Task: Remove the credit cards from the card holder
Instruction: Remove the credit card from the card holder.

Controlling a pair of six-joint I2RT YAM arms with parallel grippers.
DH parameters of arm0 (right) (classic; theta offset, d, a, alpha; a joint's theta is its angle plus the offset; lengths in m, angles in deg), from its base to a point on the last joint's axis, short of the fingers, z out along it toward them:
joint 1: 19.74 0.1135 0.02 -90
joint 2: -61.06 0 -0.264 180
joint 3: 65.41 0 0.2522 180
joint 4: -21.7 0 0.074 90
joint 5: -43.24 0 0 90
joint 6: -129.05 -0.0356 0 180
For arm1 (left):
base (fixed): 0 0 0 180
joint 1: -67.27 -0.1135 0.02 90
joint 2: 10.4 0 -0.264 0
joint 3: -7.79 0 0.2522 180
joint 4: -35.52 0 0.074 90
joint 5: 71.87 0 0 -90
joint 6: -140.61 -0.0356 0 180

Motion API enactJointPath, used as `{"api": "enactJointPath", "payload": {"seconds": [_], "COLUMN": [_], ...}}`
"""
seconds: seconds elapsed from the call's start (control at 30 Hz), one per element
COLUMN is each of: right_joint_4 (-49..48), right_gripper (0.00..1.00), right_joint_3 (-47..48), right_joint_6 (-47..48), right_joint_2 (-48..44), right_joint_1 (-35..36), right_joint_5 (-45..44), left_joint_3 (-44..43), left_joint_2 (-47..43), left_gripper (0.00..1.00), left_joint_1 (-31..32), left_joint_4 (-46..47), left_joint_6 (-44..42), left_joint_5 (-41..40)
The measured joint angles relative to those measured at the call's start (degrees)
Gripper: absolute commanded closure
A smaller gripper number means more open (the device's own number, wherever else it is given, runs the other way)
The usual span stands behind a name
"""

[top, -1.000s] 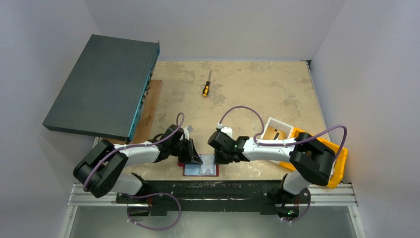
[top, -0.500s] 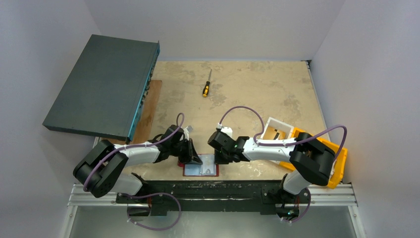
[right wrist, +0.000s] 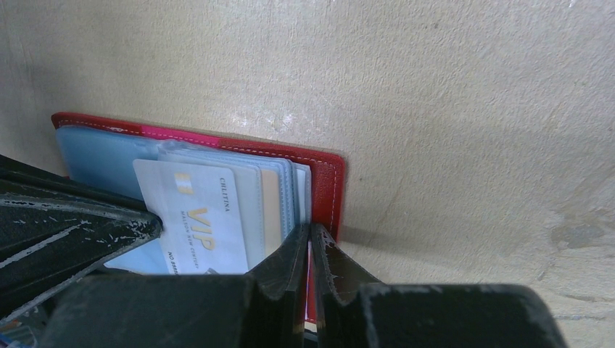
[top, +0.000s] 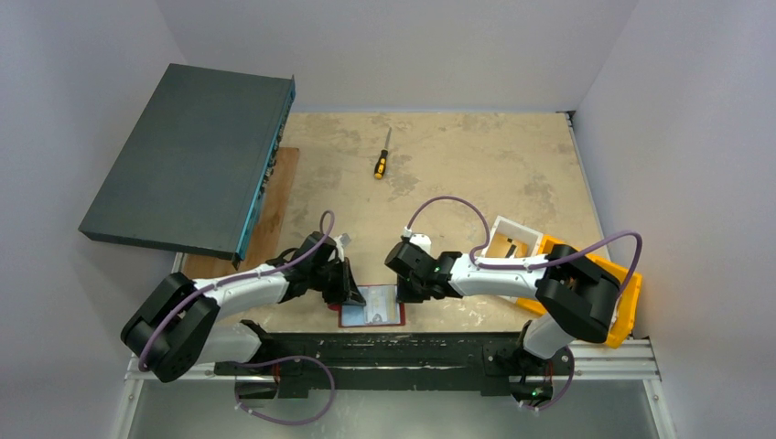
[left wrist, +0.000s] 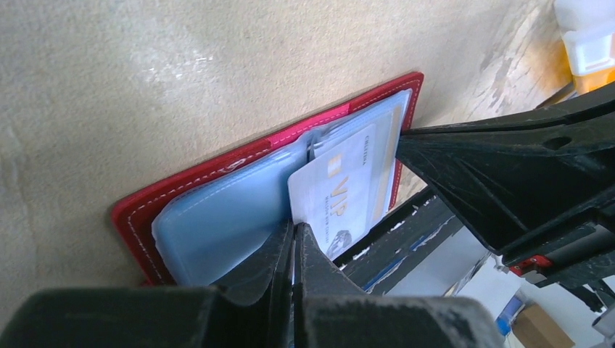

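Lying open and flat at the near edge of the surface [top: 476, 174], the card holder [top: 371, 322] [left wrist: 217, 168] [right wrist: 323, 163] sits between the two sets of jaws, its clear bluish sleeves [left wrist: 217, 225] facing up inside the red rim. The left jaws come in over the holder's left half. They are pressed together on the left edge of a grey-silver card [left wrist: 333, 192] [right wrist: 199, 217] marked VIP, which sticks partway out of the sleeves and lies slanted across them. The right jaws meet the holder at its right edge, all but together, with their tips down where the sleeve edges meet the red rim. Just right of the VIP card, a tan-gold card [right wrist: 270, 210] shows as a narrow strip tucked inside a sleeve. Well beyond the holder a screwdriver [top: 382, 163] lies on the surface. Off to the holder's right stand a white bin [top: 508, 229] and an orange bin [top: 627, 304].
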Motion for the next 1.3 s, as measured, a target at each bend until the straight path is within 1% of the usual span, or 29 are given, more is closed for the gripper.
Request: {"api": "enactJointPath", "payload": {"seconds": [0.2, 0.47, 1.1, 1.2, 1.3], "right_joint_4": [-0.28, -0.81, -0.87, -0.72, 0.09], "right_gripper": [0.95, 0.95, 0.94, 0.92, 0.88], "right_joint_3": [-0.24, -0.72, -0.76, -0.68, -0.26], "right_joint_6": [-0.11, -0.42, 0.24, 0.48, 0.92], "right_joint_2": [-0.13, -0.42, -0.74, -0.74, -0.76], "right_joint_1": [-0.13, -0.46, -0.59, -0.59, -0.59], "right_joint_5": [0.24, 0.74, 0.85, 0.85, 0.83], "left_joint_3": [-0.04, -0.87, -3.65, -3.80, -4.00], "left_joint_2": [-0.90, -3.87, -8.63, -9.20, -10.05], "left_gripper": [1.00, 1.00, 1.00, 1.00, 1.00], "left_joint_1": [-0.15, -1.25, -3.17, -3.43, -3.54], "left_joint_4": [-2.05, -7.61, -16.96, -17.77, -18.84], "left_joint_6": [-0.44, -2.56, -6.05, -6.27, -6.62], "left_joint_5": [-1.07, -3.17, -6.97, -7.26, -7.87]}}
